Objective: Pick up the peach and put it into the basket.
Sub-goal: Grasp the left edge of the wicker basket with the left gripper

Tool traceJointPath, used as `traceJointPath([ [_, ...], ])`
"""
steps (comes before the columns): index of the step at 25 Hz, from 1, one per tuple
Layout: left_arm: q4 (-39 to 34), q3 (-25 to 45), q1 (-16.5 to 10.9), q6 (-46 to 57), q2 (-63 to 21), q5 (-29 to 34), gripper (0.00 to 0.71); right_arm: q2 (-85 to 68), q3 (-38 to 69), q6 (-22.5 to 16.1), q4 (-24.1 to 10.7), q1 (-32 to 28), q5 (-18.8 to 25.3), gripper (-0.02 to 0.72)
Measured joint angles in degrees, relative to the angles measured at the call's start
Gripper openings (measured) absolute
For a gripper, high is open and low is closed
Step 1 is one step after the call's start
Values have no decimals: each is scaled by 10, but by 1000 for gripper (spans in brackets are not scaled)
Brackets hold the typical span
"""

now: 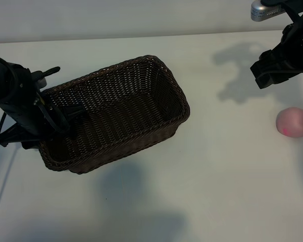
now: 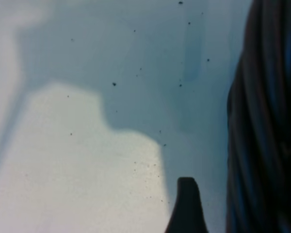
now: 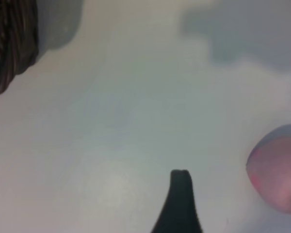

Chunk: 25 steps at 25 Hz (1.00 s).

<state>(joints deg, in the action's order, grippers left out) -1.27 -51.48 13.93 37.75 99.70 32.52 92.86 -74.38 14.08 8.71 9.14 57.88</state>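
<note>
Peach (image 1: 293, 122) lay on the bench (image 1: 227, 166), well apart from the basket (image 1: 156, 65). Right gripper (image 1: 272, 70) hung spread above and beside it, so centring overhead before descending seemed wise. Left gripper (image 1: 53, 116), spread, straddled the basket's end wall.

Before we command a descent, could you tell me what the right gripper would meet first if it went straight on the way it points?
Probably bare table. The right gripper points steeply down, and the peach lies off to one side of its line, though depth is uncertain.
</note>
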Motion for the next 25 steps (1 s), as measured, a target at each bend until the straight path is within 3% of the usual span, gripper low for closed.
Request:
traceJointPath([
  [16,0,0,0,1,18,-6,550,0,0,0,0,0,7,586],
  [18,0,0,0,1,18,-6,521,0,0,0,0,0,7,586],
  [21,1,0,-1,5,18,-11,406,0,0,0,0,0,7,586],
  [25,2,0,-1,5,19,-16,397,0,0,0,0,0,7,586],
])
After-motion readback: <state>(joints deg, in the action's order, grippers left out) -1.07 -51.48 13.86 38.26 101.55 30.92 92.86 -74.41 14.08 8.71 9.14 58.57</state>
